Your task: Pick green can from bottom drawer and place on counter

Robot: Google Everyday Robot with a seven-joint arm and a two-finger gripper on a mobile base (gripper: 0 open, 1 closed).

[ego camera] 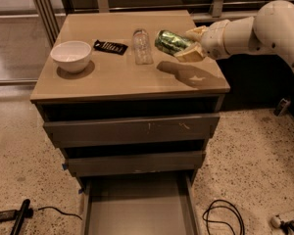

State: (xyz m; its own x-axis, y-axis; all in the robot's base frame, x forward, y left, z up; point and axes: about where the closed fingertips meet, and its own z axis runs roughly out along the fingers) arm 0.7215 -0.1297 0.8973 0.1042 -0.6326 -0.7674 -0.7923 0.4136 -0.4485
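Note:
My gripper (190, 44) reaches in from the right on a white arm and is shut on the green can (170, 41). The can lies tilted on its side in the air above the right part of the counter (137, 77), casting a shadow below it. It hangs just right of the clear glass jar (142, 46). The bottom drawer (137, 209) is pulled open at the foot of the cabinet and its grey floor is bare.
A white bowl (71, 56) sits at the counter's left, a black flat packet (110, 47) lies behind it toward the middle. The two upper drawers (130, 130) are slightly ajar. Cables (220, 217) and a black tool (20, 215) lie on the speckled floor.

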